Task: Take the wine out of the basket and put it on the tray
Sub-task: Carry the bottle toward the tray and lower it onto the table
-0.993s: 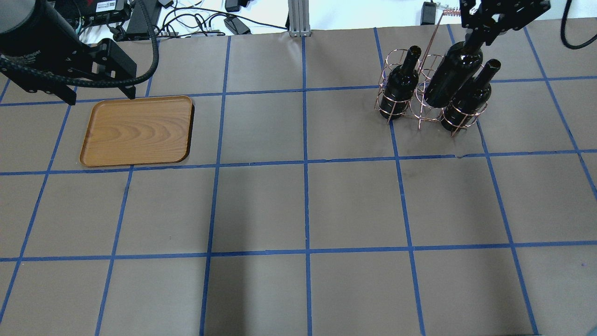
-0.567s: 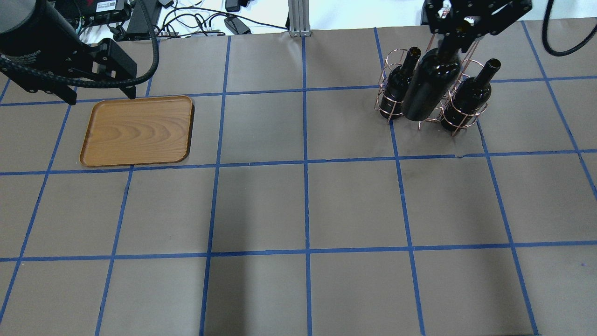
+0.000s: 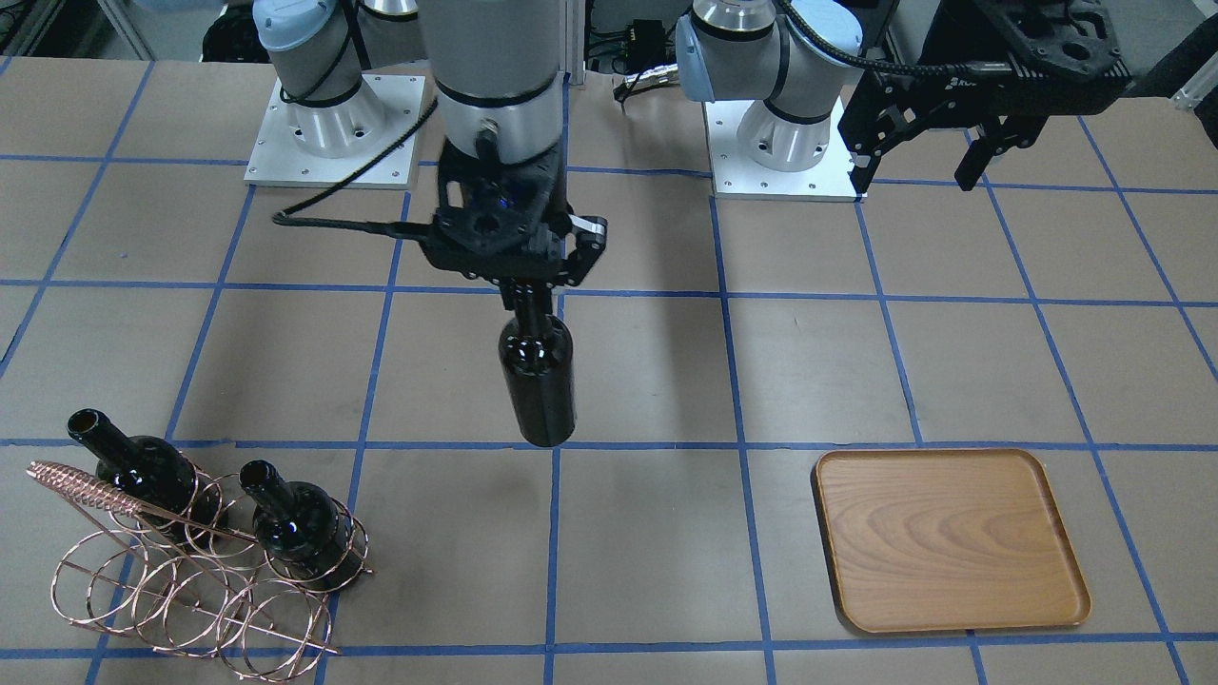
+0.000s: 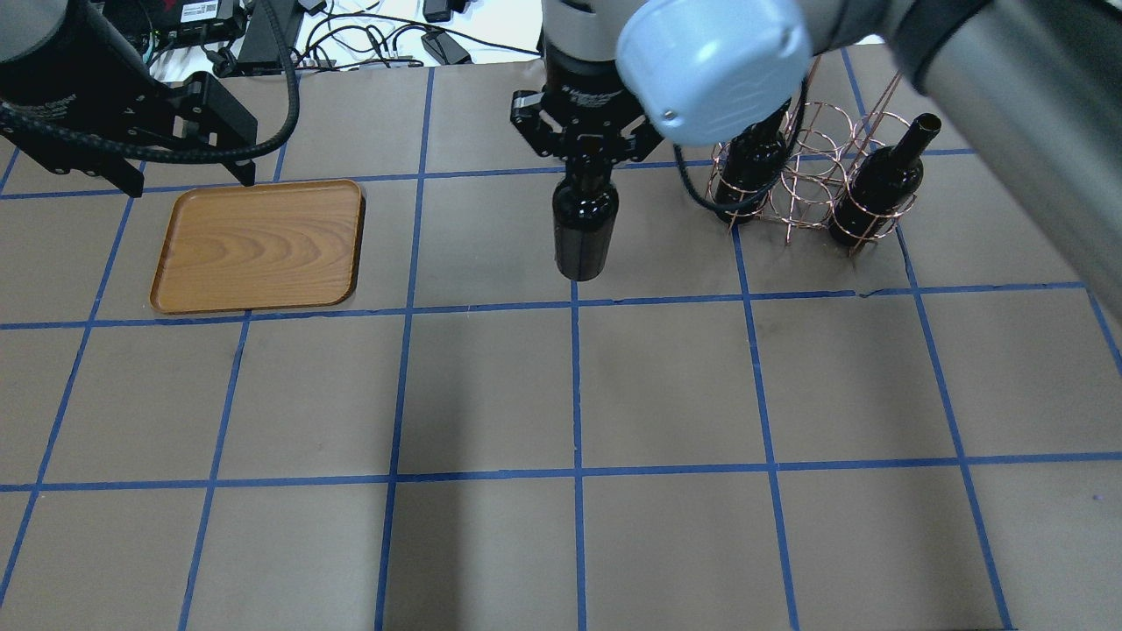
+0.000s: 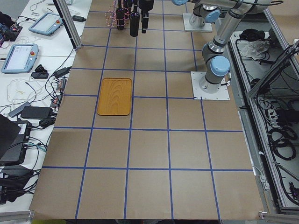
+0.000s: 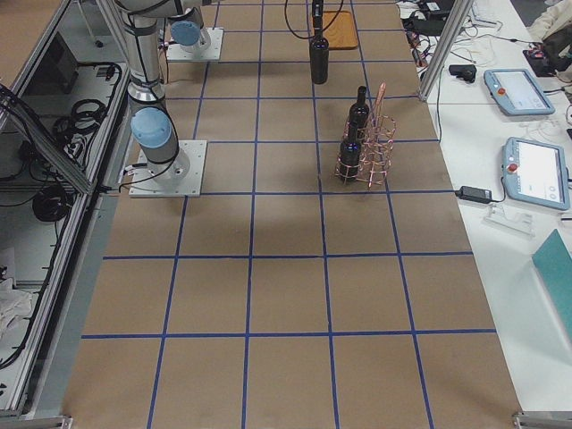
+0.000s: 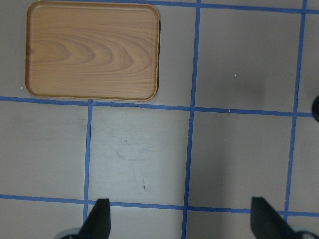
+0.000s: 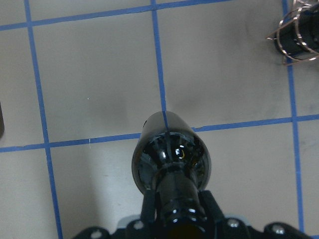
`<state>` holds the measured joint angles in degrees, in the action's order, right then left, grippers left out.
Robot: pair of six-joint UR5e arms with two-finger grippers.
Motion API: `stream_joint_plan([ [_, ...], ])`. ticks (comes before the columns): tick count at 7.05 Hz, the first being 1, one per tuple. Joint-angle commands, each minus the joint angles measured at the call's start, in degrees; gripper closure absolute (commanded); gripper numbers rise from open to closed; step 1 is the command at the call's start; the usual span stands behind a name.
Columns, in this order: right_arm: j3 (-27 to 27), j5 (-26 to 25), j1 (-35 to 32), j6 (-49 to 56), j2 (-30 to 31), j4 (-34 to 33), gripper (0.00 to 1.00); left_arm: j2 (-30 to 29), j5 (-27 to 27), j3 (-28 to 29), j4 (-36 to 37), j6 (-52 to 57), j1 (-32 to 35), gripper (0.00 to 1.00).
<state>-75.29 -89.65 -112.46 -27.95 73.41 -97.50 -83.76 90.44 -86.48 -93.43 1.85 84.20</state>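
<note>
My right gripper (image 4: 585,162) (image 3: 533,295) is shut on the neck of a near-black wine bottle (image 4: 580,230) (image 3: 539,381) (image 8: 171,162) and holds it upright in the air over the table's middle. The copper wire basket (image 4: 811,188) (image 3: 181,590) stands at the far right with two more bottles (image 4: 877,184) (image 4: 745,171) in it. The wooden tray (image 4: 259,247) (image 3: 947,540) (image 7: 92,51) lies empty at the far left. My left gripper (image 4: 188,166) (image 7: 182,219) is open and empty, hanging above the table just in front of the tray.
The table (image 4: 570,394) is brown paper with a blue tape grid. Cables and power supplies (image 4: 351,35) lie past its far edge. An aluminium post (image 4: 561,35) stands at the back middle. My right arm's forearm (image 4: 710,61) hangs over the basket.
My right gripper has carried the bottle out of the basket and to the left, to the table's middle. The left arm has not moved.
</note>
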Motion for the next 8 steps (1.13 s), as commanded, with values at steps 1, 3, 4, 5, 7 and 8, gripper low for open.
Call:
stream_joint_plan([
  [1, -3.53, 0.09, -4.77, -3.07, -3.79, -7.85, 1.00, 0.00, 0.00, 0.00, 0.00, 0.00, 0.00, 0.00],
  [3, -5.83, 0.09, -4.87, -3.33, -3.97, -9.73, 0.95, 0.00, -0.09, 0.00, 0.00, 0.00, 0.00, 0.00],
  [4, -5.75, 0.53, -4.87, -3.33, -3.97, -9.73, 0.88, 0.00, 0.00, 0.00, 0.00, 0.00, 0.00, 0.00],
  [5, -5.92, 0.36, -4.87, -3.25, -4.23, -9.73, 0.32, 0.00, 0.00, 0.00, 0.00, 0.00, 0.09, 0.00],
  [7, -3.83, 1.05, -4.09, -2.11, -3.80, -9.12, 0.00, 0.00, -0.09, 0.00, 0.00, 0.00, 0.09, 0.00],
  [8, -2.24, 0.71, -2.51, 1.29, -3.80, -8.77, 0.00, 0.00, -0.09, 0.00, 0.00, -0.09, 0.09, 0.00],
])
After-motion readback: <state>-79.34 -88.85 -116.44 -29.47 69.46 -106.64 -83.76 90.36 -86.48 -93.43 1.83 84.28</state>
